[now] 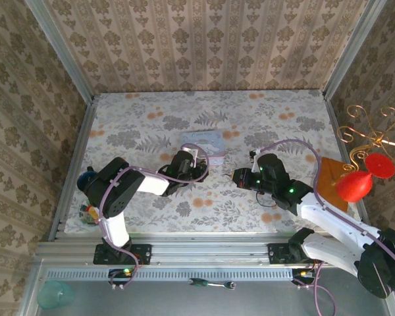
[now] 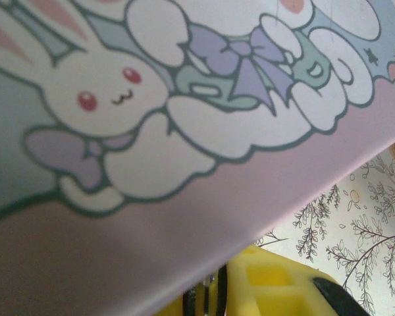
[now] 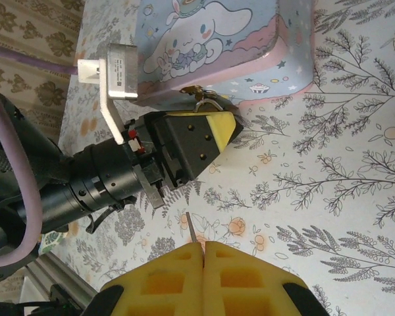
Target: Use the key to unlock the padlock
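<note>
The padlock (image 3: 201, 97) is mostly hidden. Its thin metal shackle pokes out between the yellow tips of my left gripper (image 3: 222, 125), against the near edge of the pastel cartoon tin (image 3: 210, 39). In the left wrist view a black and metal sliver of the padlock (image 2: 221, 289) sits pinched between the yellow fingers (image 2: 276, 289), under the tin's rim (image 2: 184, 99). My right gripper (image 3: 203, 253) is shut on the key (image 3: 192, 230), whose slim metal blade sticks out toward the left gripper. From above, the left gripper (image 1: 196, 164) and right gripper (image 1: 238, 176) face each other, a short way apart.
The tin (image 1: 203, 139) lies mid-table behind both grippers. A brown board (image 1: 332, 181) and a red balloon-like figure (image 1: 355, 184) on a gold wire stand are at the right edge. A dark ball (image 1: 87, 178) sits far left. A green-handled tool (image 1: 204, 284) lies on the front rail.
</note>
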